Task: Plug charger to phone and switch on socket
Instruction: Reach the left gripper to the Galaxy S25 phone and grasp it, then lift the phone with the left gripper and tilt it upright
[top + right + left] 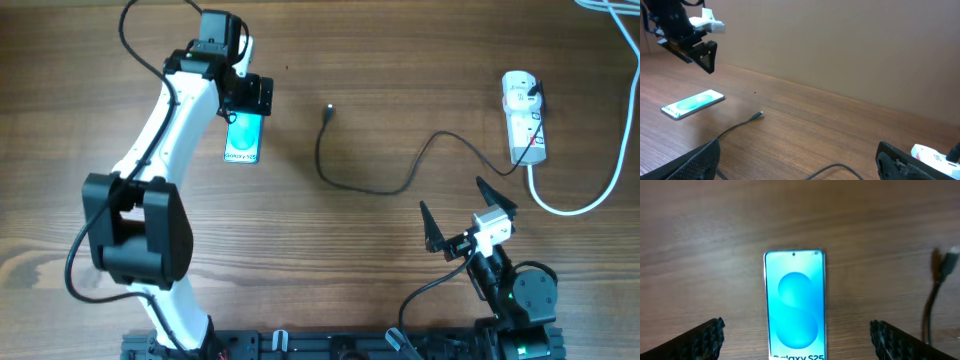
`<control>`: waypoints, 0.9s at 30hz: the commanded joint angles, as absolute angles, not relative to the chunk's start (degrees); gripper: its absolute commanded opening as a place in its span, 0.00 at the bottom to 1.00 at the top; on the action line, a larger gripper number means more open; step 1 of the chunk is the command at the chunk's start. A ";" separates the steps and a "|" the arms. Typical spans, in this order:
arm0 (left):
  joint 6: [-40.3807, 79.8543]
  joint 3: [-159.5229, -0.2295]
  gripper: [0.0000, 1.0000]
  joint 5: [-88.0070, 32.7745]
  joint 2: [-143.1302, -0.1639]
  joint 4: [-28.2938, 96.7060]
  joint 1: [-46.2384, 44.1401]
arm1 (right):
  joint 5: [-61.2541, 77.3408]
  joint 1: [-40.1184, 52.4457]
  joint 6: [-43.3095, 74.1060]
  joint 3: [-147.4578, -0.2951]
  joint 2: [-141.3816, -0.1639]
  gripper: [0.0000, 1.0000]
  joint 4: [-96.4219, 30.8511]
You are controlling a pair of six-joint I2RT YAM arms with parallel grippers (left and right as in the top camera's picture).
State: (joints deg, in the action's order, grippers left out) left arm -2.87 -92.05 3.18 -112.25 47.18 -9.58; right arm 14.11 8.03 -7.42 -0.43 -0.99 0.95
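The phone (242, 140) lies flat on the wooden table, cyan screen up, and also shows in the left wrist view (795, 307) and the right wrist view (692, 104). My left gripper (243, 103) hovers above its far end, open and empty, its fingers (797, 340) spread wider than the phone. The charger, a thin black cable (375, 185), curls from its plug tip (328, 112) to the socket (523, 116) at the right; the tip also shows in the wrist views (950, 260) (757, 115). My right gripper (468, 215) is open and empty near the front right.
A thick white cord (600, 190) loops from the socket toward the table's right edge. The socket's end shows at the right wrist view's lower right (935, 155). A plain wall stands behind the table.
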 commanded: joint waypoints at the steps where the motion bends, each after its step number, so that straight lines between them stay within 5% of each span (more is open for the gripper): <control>1: -2.55 -92.82 1.00 4.16 -118.50 50.28 -9.54 | 14.00 7.79 -7.53 -0.30 -0.43 1.00 1.19; 9: -2.50 -92.77 1.00 -2.96 -120.31 49.12 -9.56 | 14.00 7.79 -7.51 -0.30 -0.43 1.00 1.19; 27: -0.84 -92.62 1.00 4.16 -126.08 47.35 -9.58 | 14.00 7.79 -7.51 -0.30 -0.43 1.00 1.19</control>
